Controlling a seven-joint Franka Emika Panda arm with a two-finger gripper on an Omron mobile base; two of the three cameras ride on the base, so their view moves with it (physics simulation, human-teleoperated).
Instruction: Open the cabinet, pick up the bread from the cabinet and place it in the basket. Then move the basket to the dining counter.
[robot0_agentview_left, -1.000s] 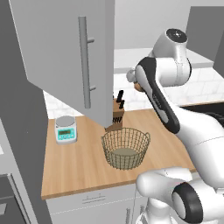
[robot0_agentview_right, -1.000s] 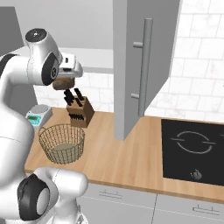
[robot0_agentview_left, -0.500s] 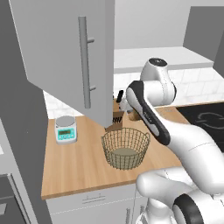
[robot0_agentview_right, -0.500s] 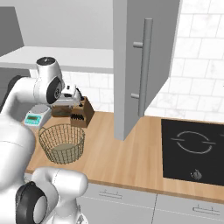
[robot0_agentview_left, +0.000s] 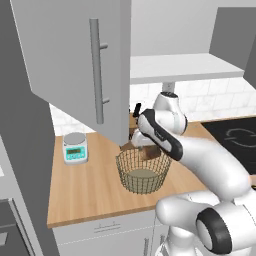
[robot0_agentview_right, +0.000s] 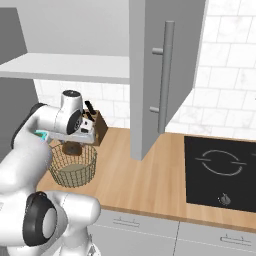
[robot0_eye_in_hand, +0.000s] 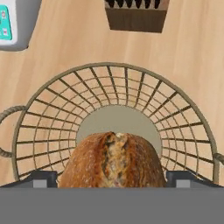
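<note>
Hand view looks straight down into the basket (robot0_eye_in_hand: 116, 127): the bread (robot0_eye_in_hand: 113, 161) sits between the two finger pads (robot0_eye_in_hand: 43, 179), over the basket's solid base disc, and the claw looks clamped on the loaf at a wide spread. Bread is a golden-brown round loaf, cracked darker crust along the top, floury patches. Same view also catches the knife block (robot0_eye_in_hand: 137, 15) beyond the basket and a corner of the kitchen scale (robot0_eye_in_hand: 15, 22).

Left base view gives the wider layout instead: open cabinet (robot0_agentview_left: 75, 65) door overhead, basket (robot0_agentview_left: 142, 170) on the wood counter (robot0_agentview_left: 85, 190), scale (robot0_agentview_left: 75, 147) off to its left, gripper (robot0_agentview_left: 134, 145) right at the rim.

Right base view shows the gripper (robot0_agentview_right: 75, 142) just above the basket (robot0_agentview_right: 74, 167), with the bread (robot0_agentview_right: 73, 148) as a small dark lump at rim height, plus the cooktop (robot0_agentview_right: 220, 172) well to the right.
</note>
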